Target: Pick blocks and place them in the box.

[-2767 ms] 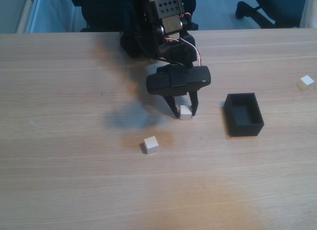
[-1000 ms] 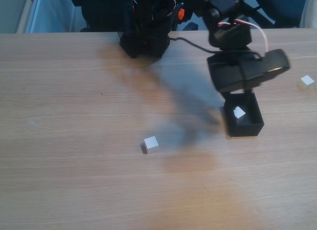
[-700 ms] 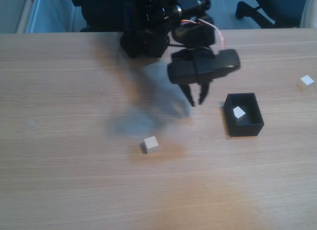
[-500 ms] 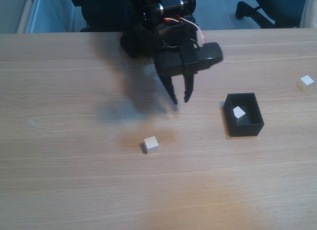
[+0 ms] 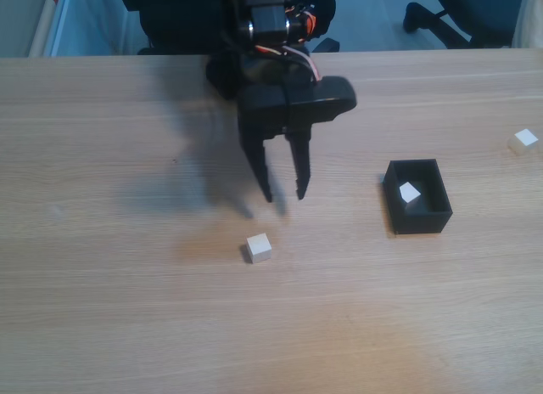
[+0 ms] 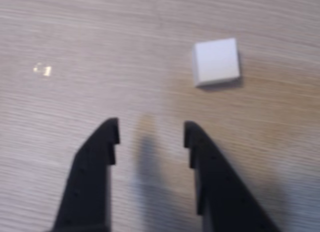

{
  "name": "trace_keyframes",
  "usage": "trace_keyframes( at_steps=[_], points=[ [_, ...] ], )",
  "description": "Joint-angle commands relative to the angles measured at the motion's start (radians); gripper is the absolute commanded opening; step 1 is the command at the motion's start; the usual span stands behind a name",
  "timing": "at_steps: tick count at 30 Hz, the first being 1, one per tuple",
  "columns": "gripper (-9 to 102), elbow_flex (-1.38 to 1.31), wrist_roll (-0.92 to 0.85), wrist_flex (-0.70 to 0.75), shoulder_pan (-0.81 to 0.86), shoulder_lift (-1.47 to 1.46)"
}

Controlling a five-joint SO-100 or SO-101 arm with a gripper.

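In the fixed view, the black two-finger gripper (image 5: 284, 196) hangs at the centre of the frame, fingers pointing down and spread apart with bare wood showing between them; it holds nothing. A small white matte cube (image 5: 259, 248) lies on the light wooden table (image 5: 127, 309) just below and slightly left of the fingertips, apart from them. To the right of centre stands the small black open-topped rectangular box (image 5: 417, 209), well clear of the gripper, with a second white cube (image 5: 409, 193) lying tilted inside it. A third white cube (image 5: 525, 140) sits near the right edge of the frame, beyond the box. The upper part of the arm is cut off by the top edge, and dark chair shapes behind the table are hard to make out.

In the wrist view, somewhat blurred, the two black fingers (image 6: 95, 167) rise from the bottom edge, parted, their bases cut off. The nearest white cube (image 6: 216, 62) lies in the upper right of the frame, ahead of the fingertips and to the right of the gap, touching neither.
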Motion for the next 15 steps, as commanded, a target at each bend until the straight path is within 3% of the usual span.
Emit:
trace_keyframes(
  at_steps=[1,15],
  points=[
    [15,-0.015,-0.028,-0.060,0.031,-0.055],
    [16,-0.213,-0.077,-0.129,0.106,-0.359]
  ],
)
